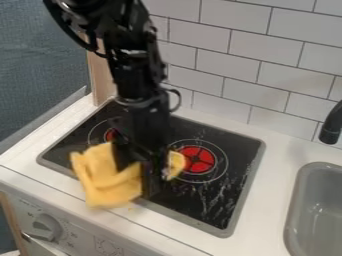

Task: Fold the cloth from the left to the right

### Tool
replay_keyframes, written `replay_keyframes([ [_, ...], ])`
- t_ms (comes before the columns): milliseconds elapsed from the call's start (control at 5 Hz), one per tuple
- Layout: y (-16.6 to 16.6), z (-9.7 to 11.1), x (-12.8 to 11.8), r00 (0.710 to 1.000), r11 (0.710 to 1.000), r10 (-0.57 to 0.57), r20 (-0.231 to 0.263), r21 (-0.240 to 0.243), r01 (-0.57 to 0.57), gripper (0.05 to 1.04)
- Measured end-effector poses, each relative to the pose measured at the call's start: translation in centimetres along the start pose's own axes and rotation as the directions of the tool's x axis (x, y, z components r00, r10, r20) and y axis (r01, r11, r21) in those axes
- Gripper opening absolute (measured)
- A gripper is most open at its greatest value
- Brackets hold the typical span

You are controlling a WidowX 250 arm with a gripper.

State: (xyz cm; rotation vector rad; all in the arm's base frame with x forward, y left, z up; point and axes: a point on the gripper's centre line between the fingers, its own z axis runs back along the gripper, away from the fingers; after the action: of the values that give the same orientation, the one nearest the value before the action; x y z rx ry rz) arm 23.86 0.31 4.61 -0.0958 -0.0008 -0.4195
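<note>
The black gripper [137, 175] hangs low over the front left part of the stove, its fingers apart. The yellow cloth [107, 180] lies crumpled at the stove's front left, its lower part over the front rim and onto the white counter. Some of the cloth shows between the fingers, and the gripper hides part of it. Just right of the gripper is a small yellow piece [176, 165]; whether it belongs to the cloth, I cannot tell.
The black stove top [207, 200] has red burners, one [197, 159] right of the gripper. A grey sink [320, 210] and a black faucet [332, 125] are at the right. White tiles [234, 55] rise behind, and a knob [47, 226] is on the front panel.
</note>
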Motion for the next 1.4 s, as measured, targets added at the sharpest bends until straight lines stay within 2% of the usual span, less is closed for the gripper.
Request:
replay_keyframes([
  [200, 0.1, 0.3, 0.1, 1.0, 1.0, -0.002, -0.001, -0.001, 0.002, 1.006],
  [600, -0.5, 2.8, -0.1, 0.999, 0.999, -0.025, 0.034, 0.031, 0.024, 0.999],
  [800, -1.2, 5.6, -0.6, 0.995, 0.999, -0.038, 0.097, 0.039, 0.034, 0.999],
  [1200, -2.5, 11.3, -1.6, 0.968, 0.991, -0.097, 0.231, 0.114, 0.072, 0.999],
  [1400, -2.5, 11.7, -2.0, 0.966, 0.993, -0.091, 0.242, 0.09, 0.071, 0.999],
])
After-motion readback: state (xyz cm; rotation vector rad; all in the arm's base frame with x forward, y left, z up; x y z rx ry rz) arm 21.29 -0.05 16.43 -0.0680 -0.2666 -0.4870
